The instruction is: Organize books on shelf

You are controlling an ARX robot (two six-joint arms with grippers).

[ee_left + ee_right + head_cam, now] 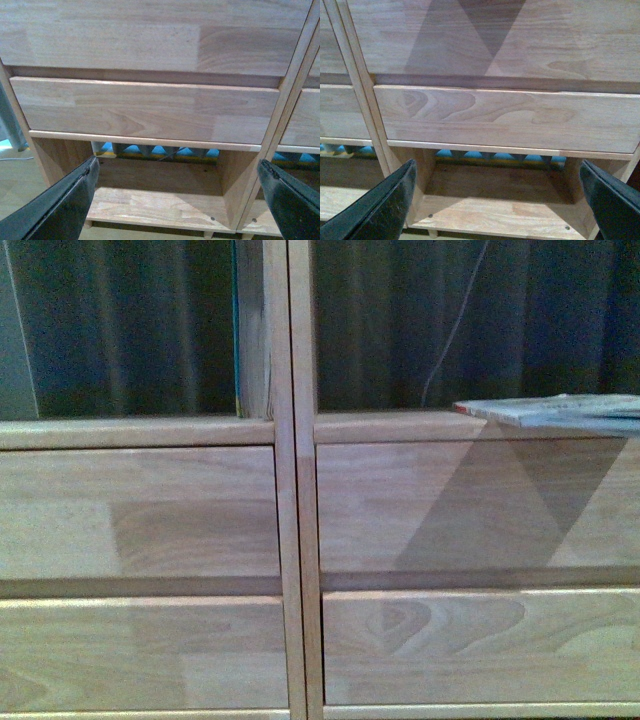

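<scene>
A whitish-grey book (560,410) lies flat on the upper ledge of the right-hand column of the light wooden shelf (295,540). Its red-marked corner points toward the centre post, and its far end runs out of the front view. It appears to jut past the ledge's front edge, which would explain the triangular shadow (500,500) on the panel below. In the left-hand column, what looks like a 2nd slim book (238,340) with a teal edge stands upright against the centre post, seemingly already filed. The flat book looks to be the 1 left to tidy.

Both arms hang low, facing the 2 lower front panels and the open bottom compartments. The left gripper (177,165) is spread wide with nothing between its dark fingers, and the right gripper (497,166) is likewise released and empty. That posture suggests they are waiting for a reach, not carrying anything. The cover is pale and thin, magazine-like, with faint dark print too small to read. A dark curtain (120,330) hangs behind the open back.
</scene>
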